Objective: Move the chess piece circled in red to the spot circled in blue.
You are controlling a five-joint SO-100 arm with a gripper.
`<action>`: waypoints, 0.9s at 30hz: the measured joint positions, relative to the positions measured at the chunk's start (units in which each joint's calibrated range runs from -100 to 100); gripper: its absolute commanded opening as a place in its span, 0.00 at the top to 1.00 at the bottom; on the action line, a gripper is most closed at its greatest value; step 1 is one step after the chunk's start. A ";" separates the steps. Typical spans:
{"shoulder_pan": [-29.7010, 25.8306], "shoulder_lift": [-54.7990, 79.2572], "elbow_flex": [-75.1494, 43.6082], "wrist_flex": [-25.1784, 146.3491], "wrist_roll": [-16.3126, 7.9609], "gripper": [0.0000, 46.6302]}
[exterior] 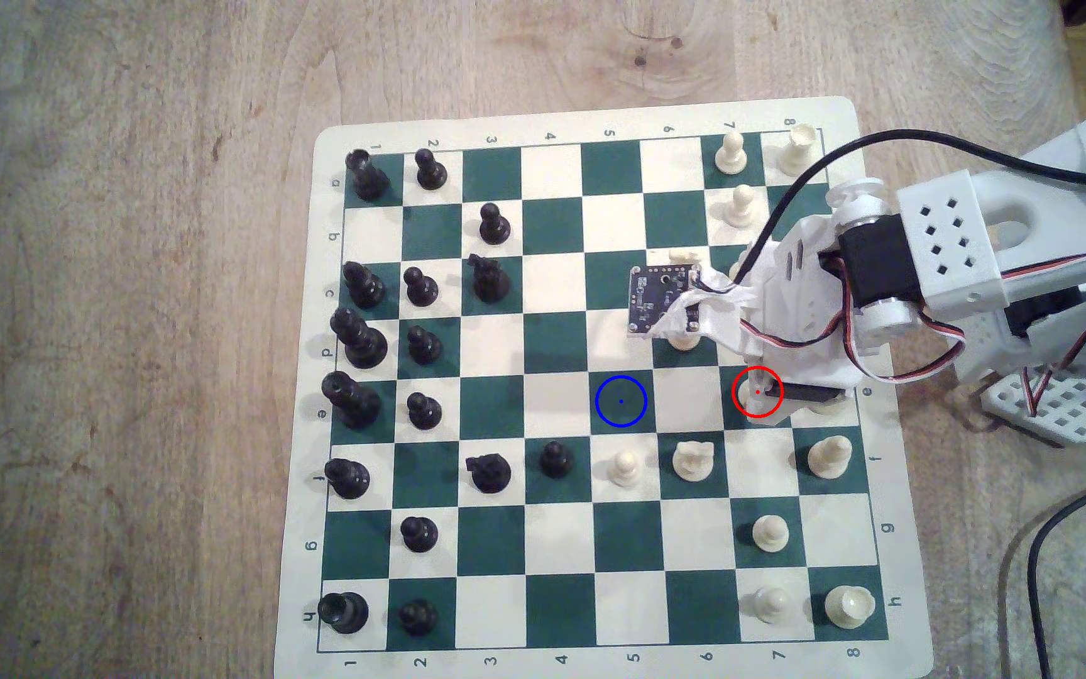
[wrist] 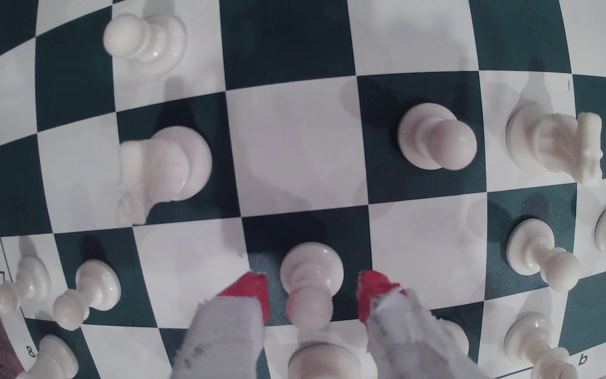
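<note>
Gripper (wrist: pixel 312 295) spread open, red fingertips (wrist: pixel 248 291) either side of the pawn (wrist: pixel 310 277), not touching. Pawn stands upright on the red-ringed green square, two squares to the exterior view's right of the blue-ringed spot (exterior: pixel 621 401) on the board (exterior: pixel 397 127).

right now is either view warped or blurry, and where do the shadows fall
Wrist view: strong fisheye, the board lines bow outward; the pawn between the red-tipped fingers of the claw is sharp, the padded fingers nearest the lens are soft. Exterior view: straight lines, mild softness, faint piece shadows; the claw hides most of the pawn.
</note>
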 measured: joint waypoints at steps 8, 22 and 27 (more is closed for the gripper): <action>-0.81 0.00 0.81 0.00 0.00 0.80; -0.81 0.50 0.99 -0.96 0.00 0.94; -1.99 0.50 0.99 -0.96 0.00 0.97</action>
